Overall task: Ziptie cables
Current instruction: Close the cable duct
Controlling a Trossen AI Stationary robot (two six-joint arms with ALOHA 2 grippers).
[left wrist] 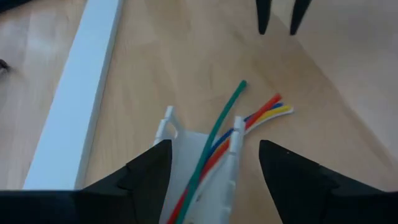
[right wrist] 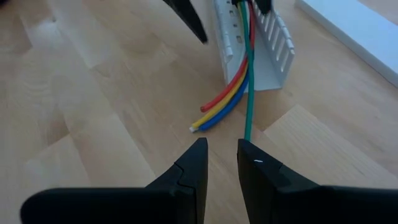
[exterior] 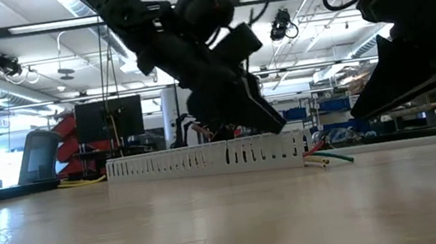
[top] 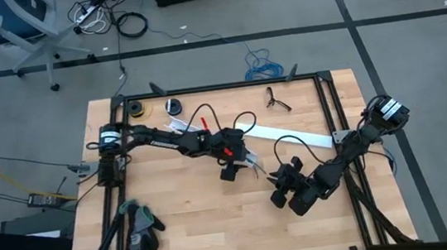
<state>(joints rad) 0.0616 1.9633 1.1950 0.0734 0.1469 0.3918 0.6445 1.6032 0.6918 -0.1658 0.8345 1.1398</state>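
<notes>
The cables [right wrist: 239,81] are green, red, yellow and blue wires lying along the inside of a white slotted duct [left wrist: 199,180], with their ends [left wrist: 267,112] sticking out onto the table. My left gripper [left wrist: 214,144] is open, one finger on each side of the duct's end. My right gripper [right wrist: 222,143] stands a little before the wire ends with only a narrow gap between its fingers and nothing in it. The green wire's tip [right wrist: 247,135] lies just ahead of that gap. In the high view both grippers [top: 230,171] [top: 276,188] are near the table's middle. My left gripper straddles the duct's end from above at a slant, its fingers along the duct. One finger [left wrist: 149,174] stands right against the duct's side wall [left wrist: 166,127], and I cannot tell whether it touches. The other finger [left wrist: 292,180] is clear of it.
A long flat white strip [top: 295,136] lies beside the duct toward the far right. Black gloves [top: 141,233] lie at the near left. Two small rolls [top: 135,111] [top: 174,106] and a dark tool [top: 276,98] sit by the far edge. A black frame [top: 321,98] borders the table.
</notes>
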